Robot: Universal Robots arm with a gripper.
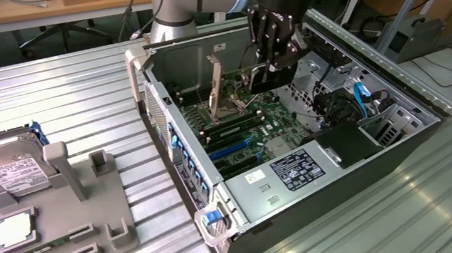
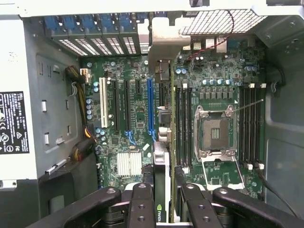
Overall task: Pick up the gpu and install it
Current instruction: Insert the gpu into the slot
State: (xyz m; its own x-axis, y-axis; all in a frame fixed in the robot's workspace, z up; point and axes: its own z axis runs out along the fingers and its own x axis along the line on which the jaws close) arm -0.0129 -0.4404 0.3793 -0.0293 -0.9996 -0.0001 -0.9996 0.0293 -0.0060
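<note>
1. Claw (image 1: 274, 65): upper centre of the ext. view, hanging over the open black-and-grey tower PC case (image 1: 394, 127), which lies on its side on the ribbed metal desk (image 1: 55, 100).
2. Claw state: clamped on the thin flat GPU card, green board w/ black cooler (image 1: 270, 81). In the wrist view you see the black fingers (image 2: 142, 202) pressed on either face, w/ the card edge-on betw. them.
3. Card position: directly under the claw, inside the case opening, above the green motherboard (image 1: 272, 118). It looks unseated to me, but I can't confirm contact.
4. Key relation: in the wrist view the card's long axis runs straight away from the claw, parallel to the long blue expansion slot (image 2: 150, 104). That slot lies just beside the card's line, not under it, so you're offset sideways.
5. The silvery end bracket (image 2: 164, 45) is at the card's far end, near the case's vented rear wall.
6. Off-task: the silver boxy hard drive w/ white label (image 1: 7, 165) sits at left centre of the ext. view, well apart.
</note>
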